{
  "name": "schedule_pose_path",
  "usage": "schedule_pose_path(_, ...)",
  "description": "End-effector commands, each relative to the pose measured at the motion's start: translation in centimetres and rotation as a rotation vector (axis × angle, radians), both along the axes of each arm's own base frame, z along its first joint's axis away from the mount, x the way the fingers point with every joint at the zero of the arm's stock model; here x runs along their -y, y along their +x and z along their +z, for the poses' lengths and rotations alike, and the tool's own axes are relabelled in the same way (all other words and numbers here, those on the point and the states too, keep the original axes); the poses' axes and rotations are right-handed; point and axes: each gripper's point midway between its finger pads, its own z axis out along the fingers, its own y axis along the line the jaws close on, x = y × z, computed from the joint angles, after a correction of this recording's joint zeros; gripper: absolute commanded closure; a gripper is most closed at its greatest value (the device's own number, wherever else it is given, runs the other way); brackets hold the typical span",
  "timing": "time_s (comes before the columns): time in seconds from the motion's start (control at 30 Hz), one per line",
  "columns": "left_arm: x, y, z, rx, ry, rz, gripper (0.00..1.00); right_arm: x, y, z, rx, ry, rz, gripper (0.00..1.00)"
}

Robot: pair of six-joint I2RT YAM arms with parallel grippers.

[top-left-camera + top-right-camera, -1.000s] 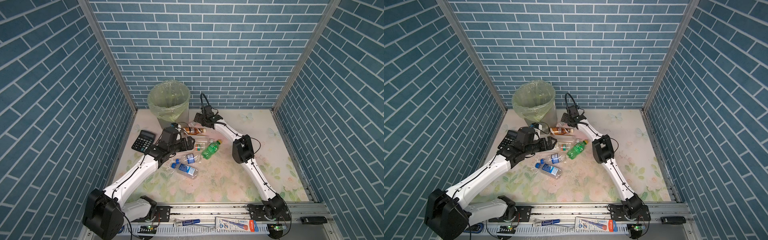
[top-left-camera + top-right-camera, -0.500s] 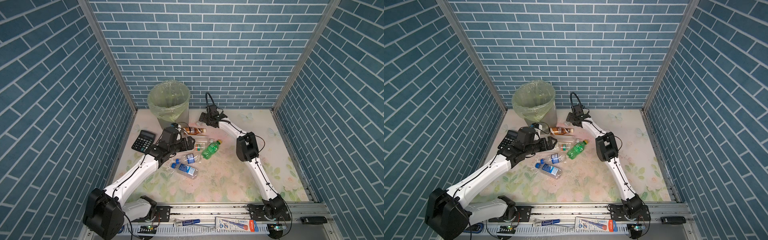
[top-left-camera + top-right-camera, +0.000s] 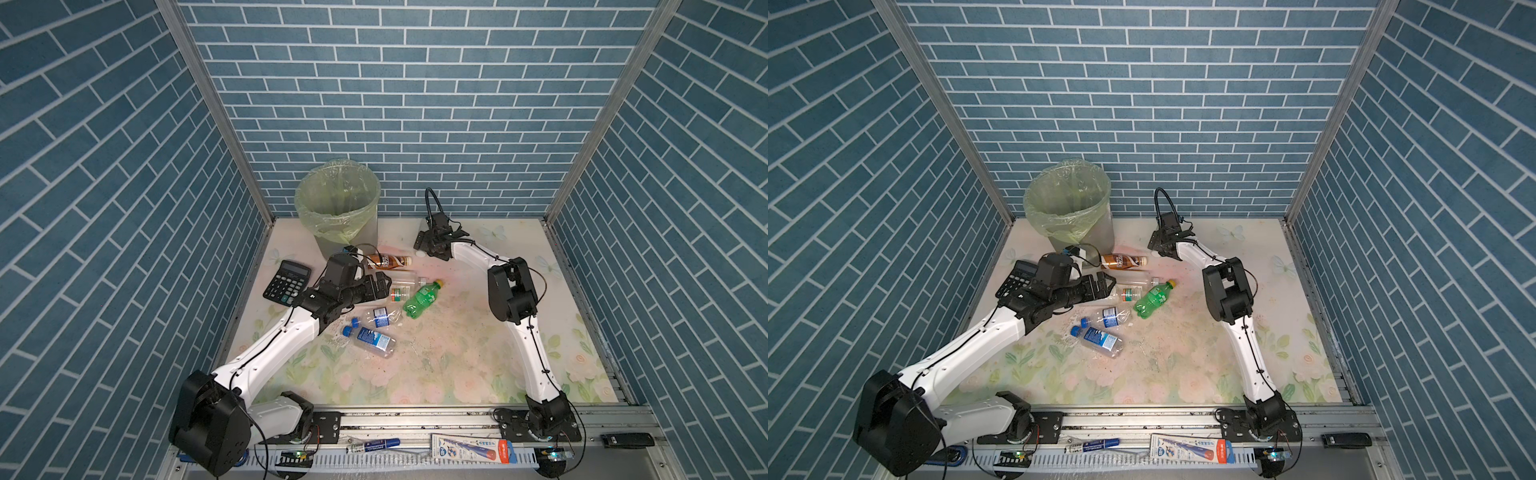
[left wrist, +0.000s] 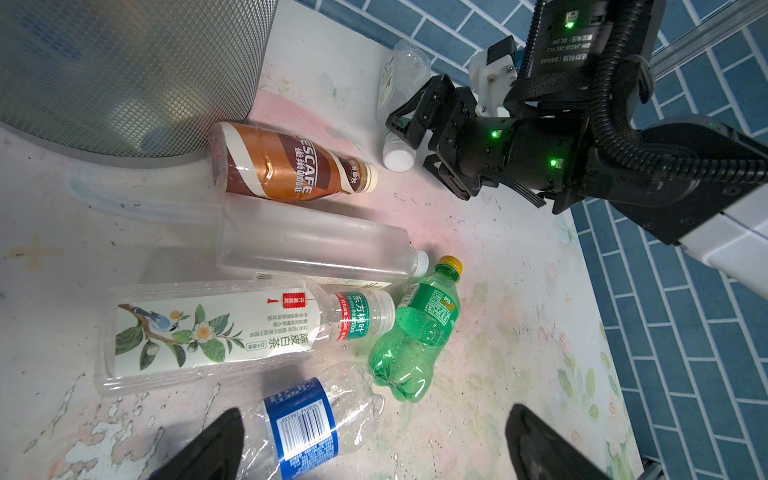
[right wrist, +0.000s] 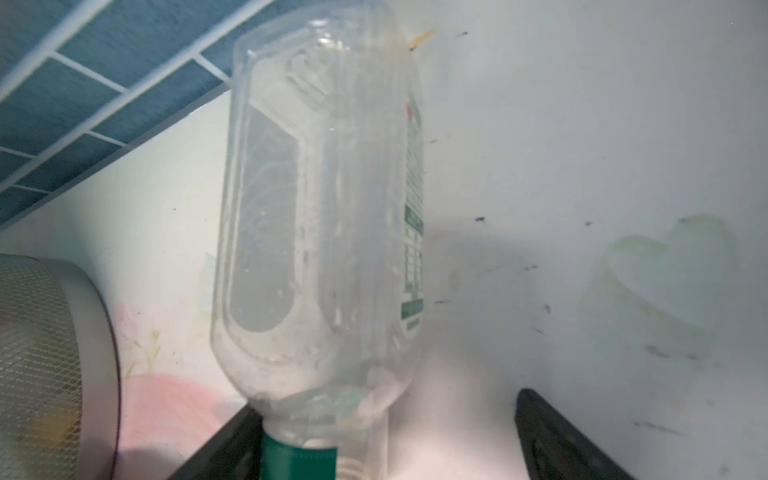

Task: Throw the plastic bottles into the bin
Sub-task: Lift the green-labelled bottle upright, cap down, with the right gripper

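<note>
The bin (image 3: 365, 237) (image 3: 1100, 239) stands at the back left, lined with a pale green bag. Several plastic bottles lie in front of it: a brown one (image 3: 384, 261) (image 4: 286, 166), a green one (image 3: 419, 300) (image 4: 415, 336), a frosted clear one (image 4: 311, 245), a white tea-label one (image 4: 208, 332) and blue-label ones (image 3: 372, 338) (image 4: 303, 419). My left gripper (image 3: 384, 286) (image 4: 374, 449) hovers open over this pile. My right gripper (image 3: 424, 243) (image 5: 386, 449) is open at the back, with the neck of a clear bottle (image 5: 320, 208) (image 4: 401, 79) against one finger.
A black calculator (image 3: 286, 282) (image 3: 1017, 272) lies left of the left arm. The bin's mesh wall (image 4: 124, 75) (image 5: 41, 353) is close to both grippers. The back wall runs just behind the clear bottle. A marker (image 3: 372, 445) and a flat box (image 3: 469, 449) lie on the front rail.
My right gripper has moved right, away from the brown bottle, to the clear bottle near the back wall. The left arm has not moved.
</note>
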Motion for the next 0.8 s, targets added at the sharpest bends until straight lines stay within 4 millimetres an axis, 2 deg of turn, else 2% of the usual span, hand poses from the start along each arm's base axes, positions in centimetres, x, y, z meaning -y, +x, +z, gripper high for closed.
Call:
schedule_pose_path(0.0,-0.1,0.1,0.8,0.02,-0.014,0.005,0.01,1.2,0.0,2.4,0.057,-0.02,0.014,0.11)
schedule_pose_path(0.17,-0.2,-0.1,1.0,0.021,-0.018,0.007,0.01,2.4,-0.9,2.3,0.063,-0.05,0.042,0.18)
schedule_pose_path(0.43,-0.5,-0.3,1.7,0.033,-0.019,0.016,0.01,2.5,-1.7,1.7,0.05,-0.054,0.114,0.28)
schedule_pose_path(0.6,-0.7,-0.5,1.9,0.034,-0.02,0.02,0.01,2.0,-2.0,1.0,0.034,-0.056,0.156,0.38)
schedule_pose_path(0.77,-0.9,-0.7,2.1,0.031,-0.012,0.027,0.01,1.8,-2.1,1.0,0.027,-0.059,0.179,0.55)
